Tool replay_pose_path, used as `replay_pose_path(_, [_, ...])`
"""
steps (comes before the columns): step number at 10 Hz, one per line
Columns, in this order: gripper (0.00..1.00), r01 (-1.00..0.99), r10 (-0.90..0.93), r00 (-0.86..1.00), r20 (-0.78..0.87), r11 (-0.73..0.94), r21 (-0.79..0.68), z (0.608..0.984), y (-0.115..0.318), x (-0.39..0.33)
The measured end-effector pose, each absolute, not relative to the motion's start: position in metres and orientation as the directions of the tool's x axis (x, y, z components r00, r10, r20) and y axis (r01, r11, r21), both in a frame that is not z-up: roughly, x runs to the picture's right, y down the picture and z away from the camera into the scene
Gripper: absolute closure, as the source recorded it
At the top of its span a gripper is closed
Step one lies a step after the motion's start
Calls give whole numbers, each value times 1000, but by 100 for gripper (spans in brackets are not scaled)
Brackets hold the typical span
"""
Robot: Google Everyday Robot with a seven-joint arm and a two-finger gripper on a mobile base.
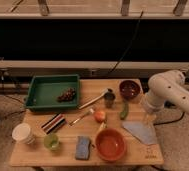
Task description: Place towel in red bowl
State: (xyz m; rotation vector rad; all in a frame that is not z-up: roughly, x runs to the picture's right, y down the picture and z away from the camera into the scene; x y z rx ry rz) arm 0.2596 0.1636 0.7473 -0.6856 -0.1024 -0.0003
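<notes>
A grey-blue towel (140,131) lies flat on the wooden table (38,155) near its right edge. The red bowl (110,144) stands empty at the front of the table, just left of the towel. My white arm (164,90) reaches in from the right and bends down over the table's right edge. My gripper (148,118) hangs at its lower end, just above the towel's far right corner. It holds nothing that I can see.
A dark maroon bowl (129,89) stands at the back right. A green pickle (124,110), an orange fruit (100,115), a metal cup (109,99) and a wooden spoon (92,101) lie mid-table. A green tray (44,91), white cup (22,133), green cup (51,142) and blue sponge (82,148) sit left.
</notes>
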Motion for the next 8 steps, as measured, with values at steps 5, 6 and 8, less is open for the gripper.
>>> replay_pose_path(5, [35, 14, 101, 986, 131, 736, -677, 780, 221, 260])
replay_pose_path(6, [35, 12, 104, 986, 130, 734, -679, 781, 226, 260])
replay_pose_path(8, [35, 0, 114, 986, 124, 735, -678, 786, 234, 261])
